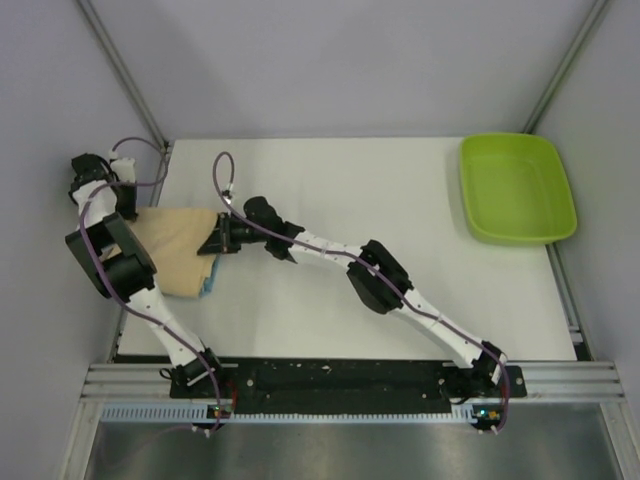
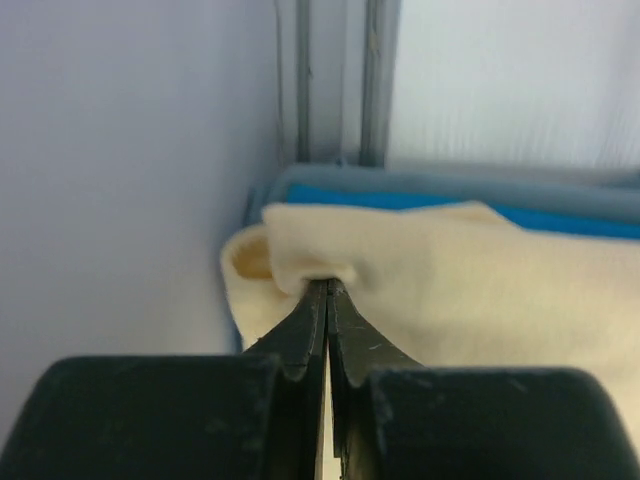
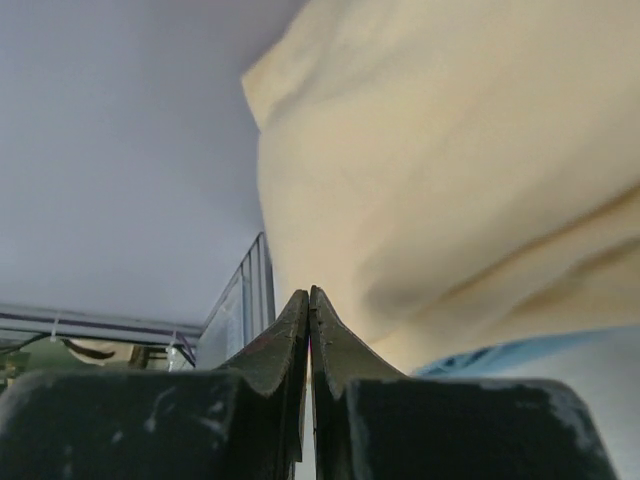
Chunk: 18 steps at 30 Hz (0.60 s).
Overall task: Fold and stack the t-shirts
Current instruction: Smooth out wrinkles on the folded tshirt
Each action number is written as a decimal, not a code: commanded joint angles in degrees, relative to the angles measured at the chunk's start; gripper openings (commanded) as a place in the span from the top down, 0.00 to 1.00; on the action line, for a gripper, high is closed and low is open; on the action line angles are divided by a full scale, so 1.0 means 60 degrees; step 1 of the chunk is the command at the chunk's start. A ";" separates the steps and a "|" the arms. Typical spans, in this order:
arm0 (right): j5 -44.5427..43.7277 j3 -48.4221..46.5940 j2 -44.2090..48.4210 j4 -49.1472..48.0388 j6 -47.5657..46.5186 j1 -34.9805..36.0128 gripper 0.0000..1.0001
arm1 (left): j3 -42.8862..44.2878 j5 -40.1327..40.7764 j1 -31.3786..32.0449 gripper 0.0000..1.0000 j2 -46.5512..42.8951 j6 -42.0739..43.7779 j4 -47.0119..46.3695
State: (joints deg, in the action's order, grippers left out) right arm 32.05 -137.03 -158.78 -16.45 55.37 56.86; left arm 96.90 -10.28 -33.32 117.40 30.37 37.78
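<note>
The pale peach-cream t-shirt (image 1: 170, 250) lies folded at the table's left edge, on top of the bright blue t-shirt, of which only a strip (image 1: 208, 286) shows at the lower right corner. My left gripper (image 1: 128, 208) is shut on the peach shirt's far left corner; in the left wrist view its jaws (image 2: 328, 283) pinch a fold of peach cloth (image 2: 450, 290), with the blue shirt (image 2: 420, 200) behind. My right gripper (image 1: 208, 243) is shut at the peach shirt's right edge; in the right wrist view its tips (image 3: 309, 292) meet the peach cloth (image 3: 450, 180), with blue (image 3: 520, 355) below.
A lime-green plastic tray (image 1: 516, 188) stands at the table's back right corner. The grey enclosure wall (image 1: 50, 250) and a frame post run close along the shirts' left side. The right arm (image 1: 380, 275) stretches diagonally across the table's middle.
</note>
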 commanded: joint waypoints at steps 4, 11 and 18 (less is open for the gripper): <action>0.0224 0.0413 -0.0578 0.1464 0.0411 0.0177 1.00 | 0.2012 0.0483 -0.0042 0.93 0.1115 -0.1062 -0.0540; 0.0692 0.0659 0.0138 0.1803 0.0000 0.0147 0.93 | 0.1633 0.0074 -0.0028 0.76 0.0517 -0.0961 -0.0526; 0.0341 0.2930 0.2174 0.1994 -0.1391 0.0133 0.81 | 0.0624 0.0292 -0.0115 0.54 -0.1590 -0.0375 -0.0042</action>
State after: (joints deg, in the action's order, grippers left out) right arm 34.57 -123.35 -155.15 -5.06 52.62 57.17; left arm 103.57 -9.34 -33.30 119.63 25.93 36.88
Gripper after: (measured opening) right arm 0.164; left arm 0.440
